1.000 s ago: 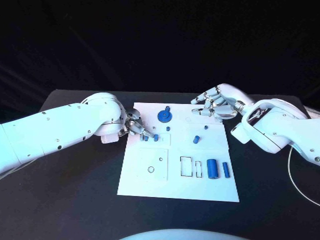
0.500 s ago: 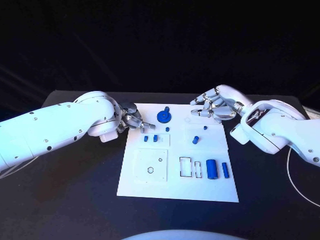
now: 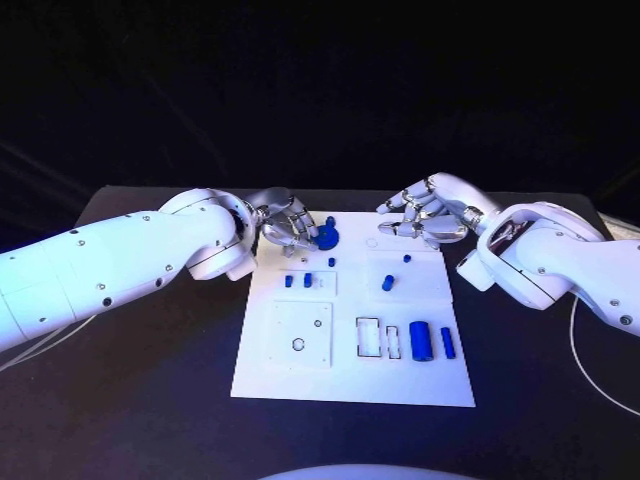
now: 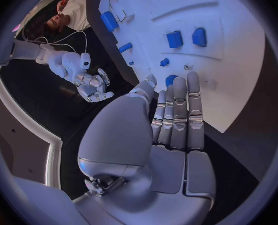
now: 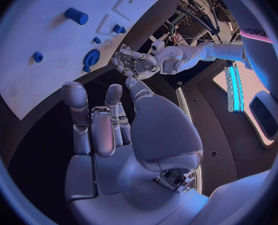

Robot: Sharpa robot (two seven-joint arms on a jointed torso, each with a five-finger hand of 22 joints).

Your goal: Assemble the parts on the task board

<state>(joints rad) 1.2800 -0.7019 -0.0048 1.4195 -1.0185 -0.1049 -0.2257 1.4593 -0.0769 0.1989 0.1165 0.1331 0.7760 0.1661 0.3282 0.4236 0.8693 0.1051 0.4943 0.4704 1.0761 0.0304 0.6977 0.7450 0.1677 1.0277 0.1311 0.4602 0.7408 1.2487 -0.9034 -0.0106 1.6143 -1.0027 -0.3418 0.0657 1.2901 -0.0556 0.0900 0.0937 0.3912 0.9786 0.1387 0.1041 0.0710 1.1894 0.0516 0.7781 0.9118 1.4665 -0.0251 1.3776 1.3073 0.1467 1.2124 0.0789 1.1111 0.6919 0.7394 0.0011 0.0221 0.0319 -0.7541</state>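
Note:
The white task board [image 3: 352, 372] lies in the middle of the black table. A round blue gear [image 3: 327, 237] stands near its far edge, and two small blue blocks [image 3: 297, 281] stand left of centre. A blue cylinder [image 3: 420, 341] and a thin blue bar [image 3: 444, 342] lie at the near right. My left hand [image 3: 289, 224] hovers at the board's far left corner, just left of the gear, with partly curled fingers [image 4: 176, 116] and nothing in it. My right hand [image 3: 427, 212] hangs over the far right corner, fingers [image 5: 92, 127] partly curled and empty.
Small blue pegs [image 3: 332, 262] [image 3: 404, 258] and a short blue piece [image 3: 388, 281] stand mid-board. Empty rectangular slots [image 3: 369, 336] lie left of the cylinder, and a square plate with holes [image 3: 303, 328] is at the near left. Black table [image 3: 133, 390] surrounds the board.
My left hand has moved from beside the two small blue blocks toward the far edge, next to the gear. The right hand has barely moved.

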